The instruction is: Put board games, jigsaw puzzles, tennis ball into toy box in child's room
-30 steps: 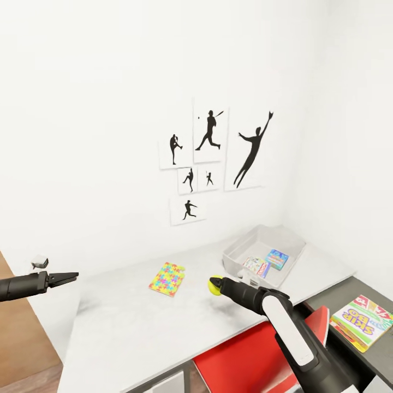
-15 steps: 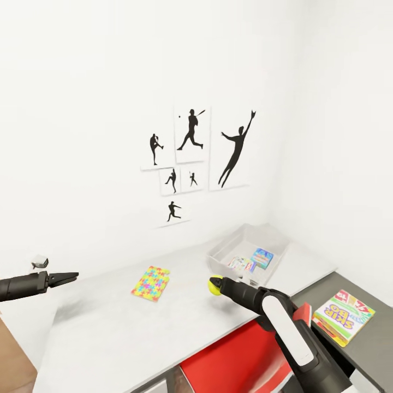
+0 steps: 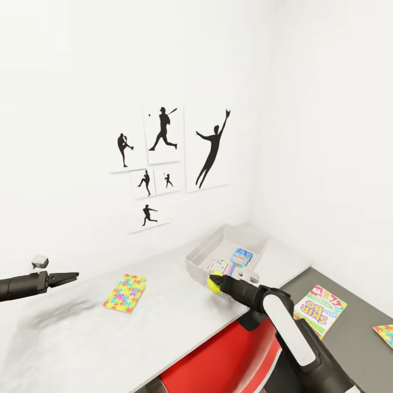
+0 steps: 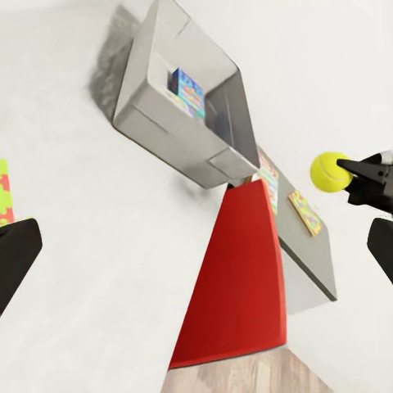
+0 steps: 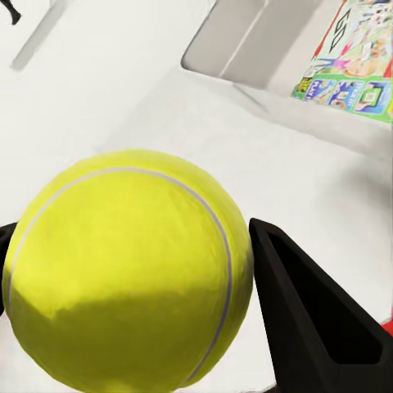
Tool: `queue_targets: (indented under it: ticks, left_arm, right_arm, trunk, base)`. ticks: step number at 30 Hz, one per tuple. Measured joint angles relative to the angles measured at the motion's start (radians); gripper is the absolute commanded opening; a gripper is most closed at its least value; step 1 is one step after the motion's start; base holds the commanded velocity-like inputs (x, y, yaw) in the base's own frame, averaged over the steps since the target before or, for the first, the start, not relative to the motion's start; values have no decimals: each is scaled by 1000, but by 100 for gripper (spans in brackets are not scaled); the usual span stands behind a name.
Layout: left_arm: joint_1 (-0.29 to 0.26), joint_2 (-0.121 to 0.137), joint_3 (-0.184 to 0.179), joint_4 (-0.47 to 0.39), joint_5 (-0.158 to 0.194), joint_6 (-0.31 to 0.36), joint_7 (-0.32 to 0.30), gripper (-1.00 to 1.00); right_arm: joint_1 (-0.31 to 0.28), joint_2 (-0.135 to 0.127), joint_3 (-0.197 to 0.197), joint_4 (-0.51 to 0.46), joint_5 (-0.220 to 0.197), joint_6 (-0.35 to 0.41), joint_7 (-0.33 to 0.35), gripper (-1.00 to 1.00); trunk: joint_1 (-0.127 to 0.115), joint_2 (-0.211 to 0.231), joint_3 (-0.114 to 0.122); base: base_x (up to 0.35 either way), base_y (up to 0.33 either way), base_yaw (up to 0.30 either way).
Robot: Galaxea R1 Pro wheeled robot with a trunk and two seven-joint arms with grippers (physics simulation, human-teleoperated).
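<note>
My right gripper (image 3: 216,283) is shut on the yellow-green tennis ball (image 3: 214,285), held just above the table (image 3: 164,322) at the near corner of the toy box (image 3: 197,261). The ball (image 5: 123,262) sits large between the black fingers (image 5: 311,319) in the right wrist view. Two board games (image 3: 232,262) lie inside the grey bin. One jigsaw puzzle (image 3: 125,292) lies on the light top, another (image 3: 385,334) on the dark wing beside the SKIP-BO box (image 3: 320,304). My left gripper (image 3: 68,277) hovers open above the table's left part, holding nothing. The bed is out of view.
A red chair (image 3: 218,357) is tucked under the table's front edge, below my right arm. White walls meet in a corner right behind the toy box, with baseball silhouette prints (image 3: 164,158) above. In the left wrist view the toy box (image 4: 155,123) and ball (image 4: 329,172) lie ahead.
The whole picture has slid left, so the camera has turned right. The second puzzle has come into view. Both arms hold the same pose, and the ball now overlaps the toy box's corner in the head view.
</note>
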Motion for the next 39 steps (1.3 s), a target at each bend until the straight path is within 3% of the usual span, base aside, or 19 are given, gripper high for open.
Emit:
queue_targets:
  ticks: [5,7,9,12,15,18,24,26,31,35,39]
  left_arm:
    - [0,-1,0,-2,1,0,0,100]
    - [0,-1,0,-2,0,0,0,100]
    - [0,-1,0,-2,1,0,0,100]
    - [0,-1,0,-2,2,0,0,100]
    - [0,-1,0,-2,2,0,0,100]
    - [0,-1,1,-2,2,0,0,100]
    - [0,-1,1,-2,0,0,0,100]
    - [0,-1,1,-2,-1,-1,0,100]
    - [0,-1,1,-2,-2,-2,0,100]
    - [0,0,1,-2,-2,-2,0,100]
    - [0,0,2,-2,-2,-2,0,100]
  right_arm:
    - [9,2,-6,-58,-1,20,-3,-100]
    - [5,3,-16,-65,0,64,-4,-100]
    - [-12,5,-59,-68,2,125,-4,-100]
    - [-67,6,-152,-60,2,192,-8,-100]
    - [-99,6,-205,-54,1,235,-13,-100]
    - [-128,7,-229,-39,2,267,-25,-100]
    - [-189,21,-236,65,4,279,-102,-100]
    - [-227,45,-232,121,5,282,-176,-100]
    - [-344,148,-205,270,3,291,-432,-100]
    - [-418,170,-200,347,6,293,-479,-100]
    - [-499,183,-189,508,6,298,-487,-100]
  trunk:
    - [0,0,0]
    - [0,0,0]
    - [0,0,0]
    - [0,0,0]
    - [0,0,0]
    - [0,0,0]
    - [0,0,0]
    - [0,0,0]
    - [0,0,0]
    - [0,0,0]
    - [0,0,0]
  base:
    - [90,-93,-3]
    - [90,-89,-1]
    - [89,-88,0]
    - [89,-137,0]
    - [71,-238,0]
    - [23,-118,0]
    - [4,-19,0]
    - [0,-2,0]
    - [0,0,0]
    - [0,0,0]
    - [0,0,0]
